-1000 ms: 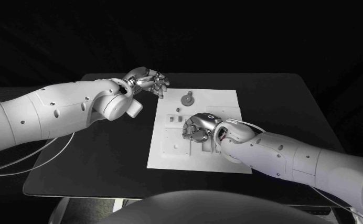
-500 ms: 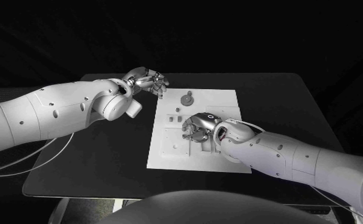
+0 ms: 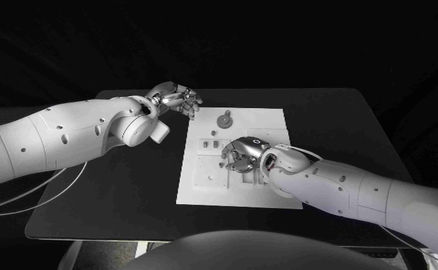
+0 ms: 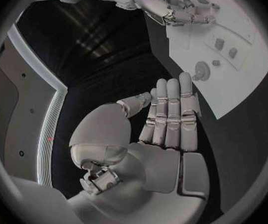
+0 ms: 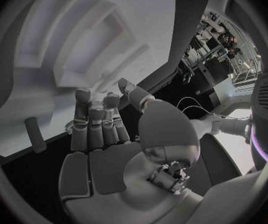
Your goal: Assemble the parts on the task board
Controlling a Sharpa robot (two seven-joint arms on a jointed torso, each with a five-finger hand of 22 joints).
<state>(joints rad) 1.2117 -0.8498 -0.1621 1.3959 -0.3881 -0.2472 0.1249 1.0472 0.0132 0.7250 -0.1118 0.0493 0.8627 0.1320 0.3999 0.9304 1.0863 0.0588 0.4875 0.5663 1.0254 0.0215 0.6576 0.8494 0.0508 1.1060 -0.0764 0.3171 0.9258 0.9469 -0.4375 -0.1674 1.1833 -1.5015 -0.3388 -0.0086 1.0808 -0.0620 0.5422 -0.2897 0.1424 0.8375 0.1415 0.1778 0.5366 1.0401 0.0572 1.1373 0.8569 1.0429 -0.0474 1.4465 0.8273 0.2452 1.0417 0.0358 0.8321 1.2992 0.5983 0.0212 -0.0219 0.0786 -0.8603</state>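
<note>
We see a black table (image 3: 119, 175) before a dark room; the white task board (image 3: 206, 191) carries small parts (image 3: 225, 119) (grey here); left hand (image 3: 179, 99) holds nothing, fingers straight; right hand (image 3: 241, 153) curled over the board, its grip we cannot tell.

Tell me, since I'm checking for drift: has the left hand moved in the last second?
No. The left hand hovers beyond the task board's far left corner, same spot as before.

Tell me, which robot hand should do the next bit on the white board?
Probably the right hand: it hangs over the task board, among the parts. The left hand holds nothing, off the board's far corner.
</note>
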